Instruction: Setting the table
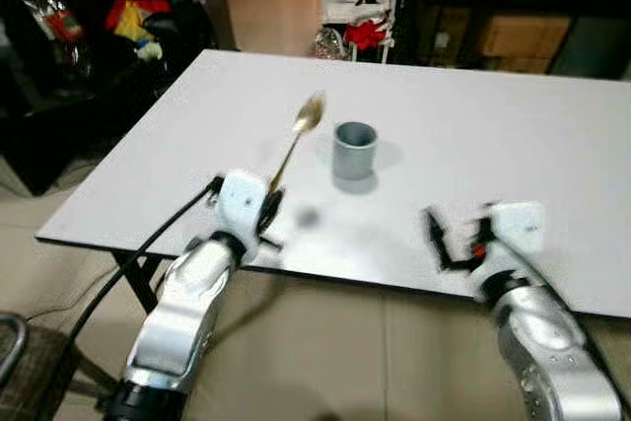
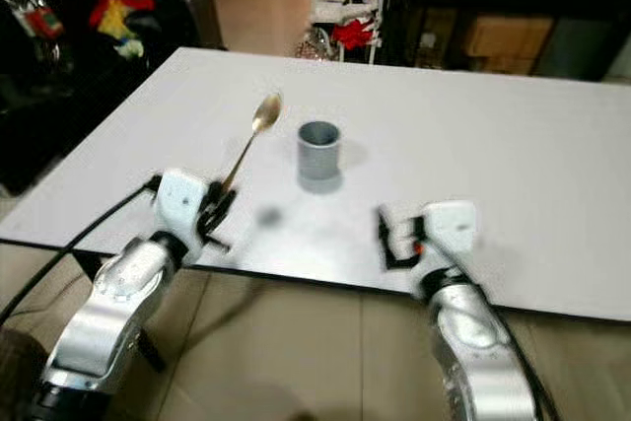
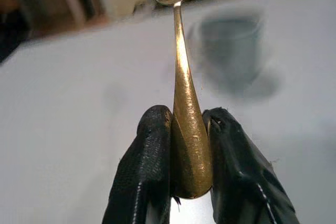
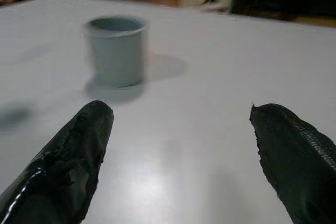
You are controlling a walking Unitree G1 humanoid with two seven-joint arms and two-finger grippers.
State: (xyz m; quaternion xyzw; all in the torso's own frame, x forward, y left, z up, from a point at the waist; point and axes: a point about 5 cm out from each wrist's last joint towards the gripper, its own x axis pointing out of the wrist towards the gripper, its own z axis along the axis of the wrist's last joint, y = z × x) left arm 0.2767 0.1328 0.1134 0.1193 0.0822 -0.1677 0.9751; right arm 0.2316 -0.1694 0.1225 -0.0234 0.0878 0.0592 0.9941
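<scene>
The left gripper [image 3: 186, 145] pinches the handle of a gold-coloured metal spoon [image 1: 296, 141], holding it raised above the white rectangular table [image 1: 513, 145] with its bowl angled toward a small grey cylindrical cup [image 1: 355, 150]. The right gripper [image 4: 178, 150] hovers low over the table's near edge, fingers spread wide and empty.

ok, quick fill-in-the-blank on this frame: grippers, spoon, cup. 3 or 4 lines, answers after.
1. The left gripper is shut on the handle of a gold ____.
2. The spoon is held above the table with its ____ end pointing up and away from the robot.
3. The grey cup stands ____ on the white table.
4. The right gripper has its fingers ____, with nothing between them.

Missing words: spoon; bowl; upright; open
</scene>
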